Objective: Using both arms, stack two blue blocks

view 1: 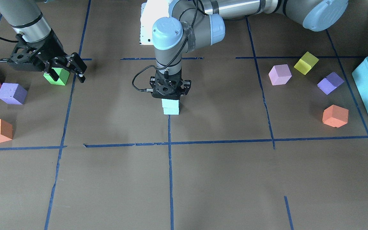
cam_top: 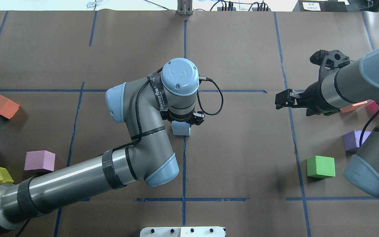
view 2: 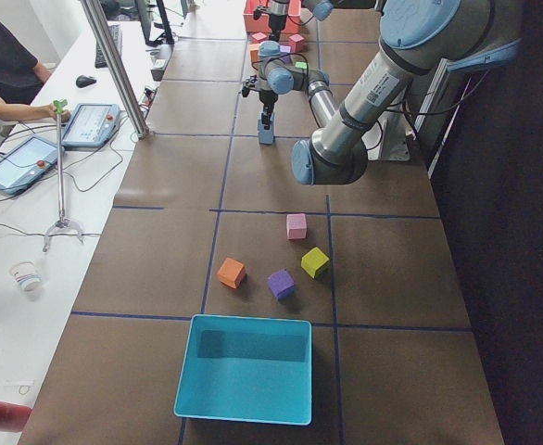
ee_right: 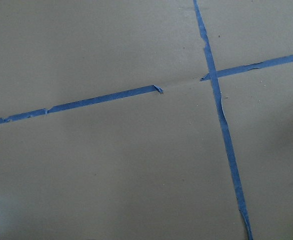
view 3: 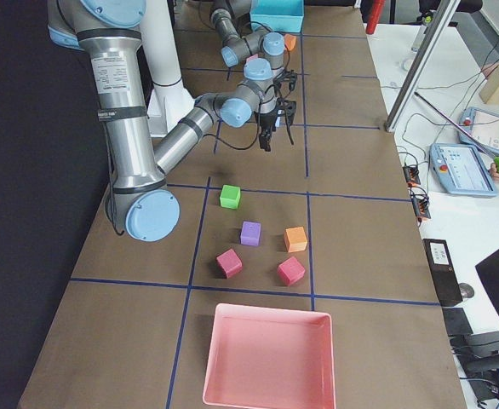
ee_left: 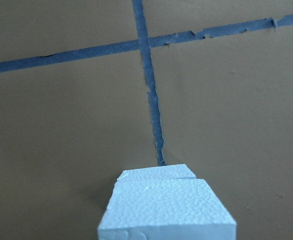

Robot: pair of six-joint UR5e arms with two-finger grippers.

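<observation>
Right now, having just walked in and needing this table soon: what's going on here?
The left gripper sits straight down on the upper blue block, which rests on the lower blue block at the middle of the table, so the stack is formed. Whether the gripper is clamped on the block cannot be told. The right gripper hangs open and empty off to the side, near the green block.

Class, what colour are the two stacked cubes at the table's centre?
Pale sky blue; the stacked cubes show best in the front-facing view.
</observation>
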